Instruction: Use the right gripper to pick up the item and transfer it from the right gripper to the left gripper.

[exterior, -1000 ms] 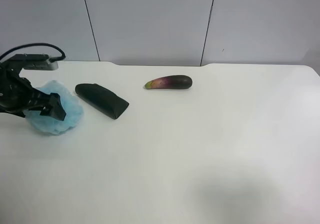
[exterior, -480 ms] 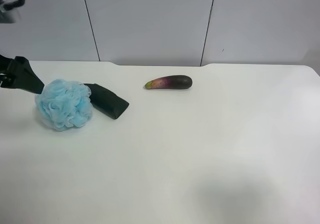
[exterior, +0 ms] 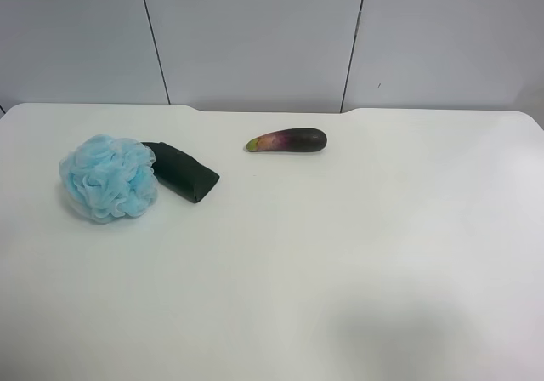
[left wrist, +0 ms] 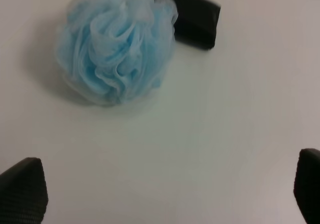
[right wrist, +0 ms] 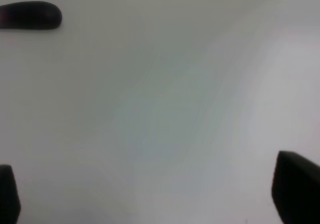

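Note:
The item, a fluffy light-blue mesh pouf (exterior: 109, 178), rests on the white table (exterior: 340, 253) at the exterior high view's left, touching a dark green rolled cloth (exterior: 181, 170). No arm shows in that view. The left wrist view looks down on the pouf (left wrist: 117, 44); my left gripper (left wrist: 165, 196) hangs above and apart from it, open, with only its two black fingertips (left wrist: 22, 189) showing. My right gripper (right wrist: 150, 194) is open too, over bare table, holding nothing.
A purple eggplant (exterior: 289, 139) lies toward the back of the table, and it shows as a dark shape (right wrist: 31, 15) in the right wrist view. Grey wall panels (exterior: 255, 36) stand behind the table's far edge.
The arm at the exterior high view's left let go of the pouf, pulled back up and left, and has left that view. The pouf now lies free beside the green cloth.

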